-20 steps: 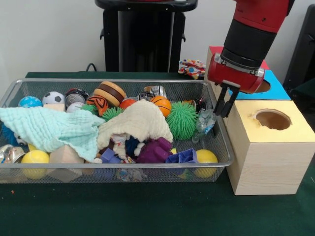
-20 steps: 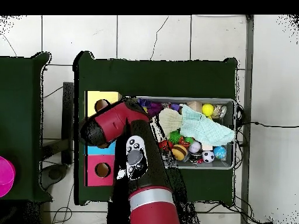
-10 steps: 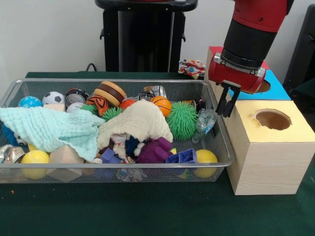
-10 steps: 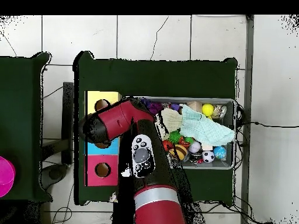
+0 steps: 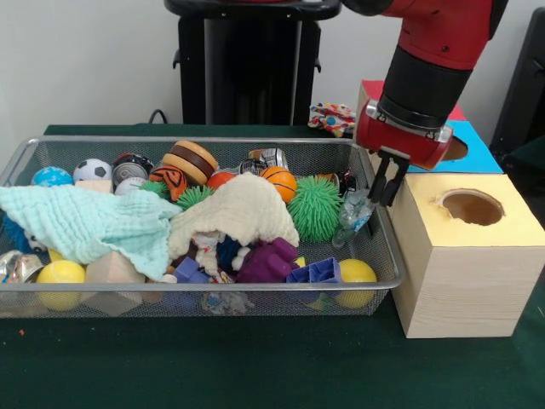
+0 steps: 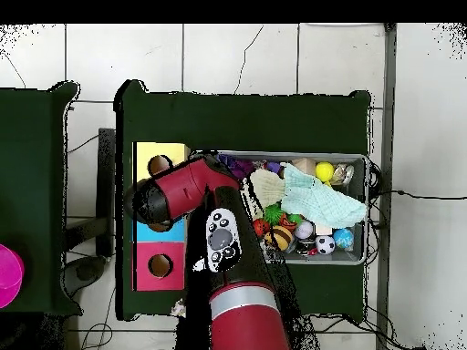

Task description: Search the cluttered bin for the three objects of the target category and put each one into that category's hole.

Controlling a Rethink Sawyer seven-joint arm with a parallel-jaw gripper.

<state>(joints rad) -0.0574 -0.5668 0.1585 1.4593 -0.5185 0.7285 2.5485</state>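
The gripper hangs empty, fingers slightly apart, over the wire bin's right rim, just above a clear bottle.

The table is covered in dark green cloth. On it sits a wide wire basket and, just beside its end, a row of wooden boxes: yellow-topped, blue-topped, and red-topped.
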